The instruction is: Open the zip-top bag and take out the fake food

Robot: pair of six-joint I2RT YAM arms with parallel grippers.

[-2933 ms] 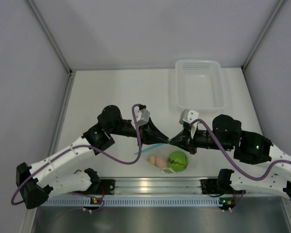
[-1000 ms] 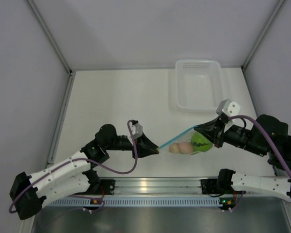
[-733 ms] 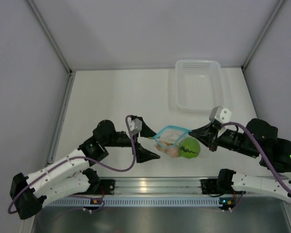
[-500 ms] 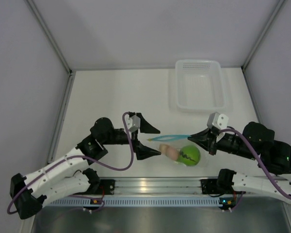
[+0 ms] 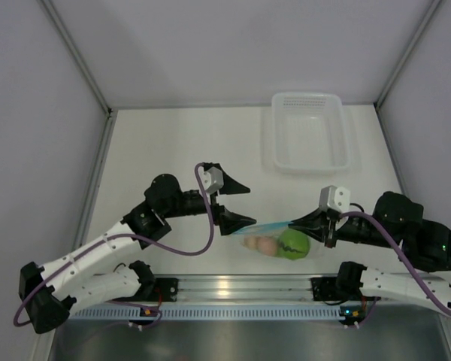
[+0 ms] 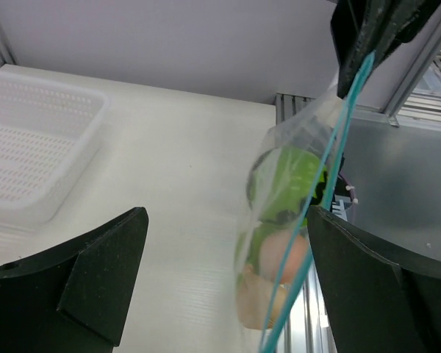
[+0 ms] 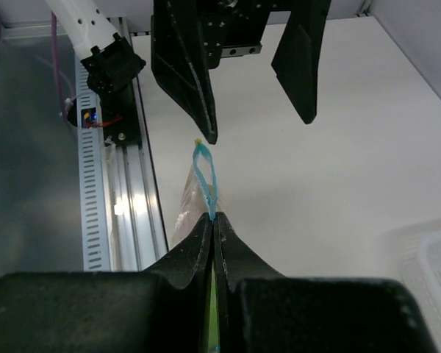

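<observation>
– Jaws report: right jaws [image 7: 212, 219] are clenched flat on one end of the blue zip strip [image 5: 267, 225]. The zip-top bag [image 5: 273, 239] hangs from that pinch, low over the near edge of the counter [image 5: 173, 150], just short of the rail [image 5: 240, 286].
– And the left jaws [image 5: 244, 204]?
– Spread wide, gripping nothing. The strip's free end lies just outside their fingers. One tip sits right by it, and I can't tell whether it touches.
– What's the load?
– Fake food [image 5: 282, 244] slumped at the bottom: a green ball [image 5: 294, 244] with peach pieces [image 5: 261, 244] beside it. Whether the bag's belly rests on the counter, I can't say.
– How will it handle?
– Thin film, so I'd call it light, floppy and slick. All the weight is the toys, and that ball looks ready to roll once it's out. The strip seems the only stiff part.
– So where do you grab?
– From the right wrist view, the two blue tracks look parted into a loop. I'd take one lip of that loop near the free end, away from the right pinch. I'd keep off the film itself, which would likely slide or bunch.
</observation>
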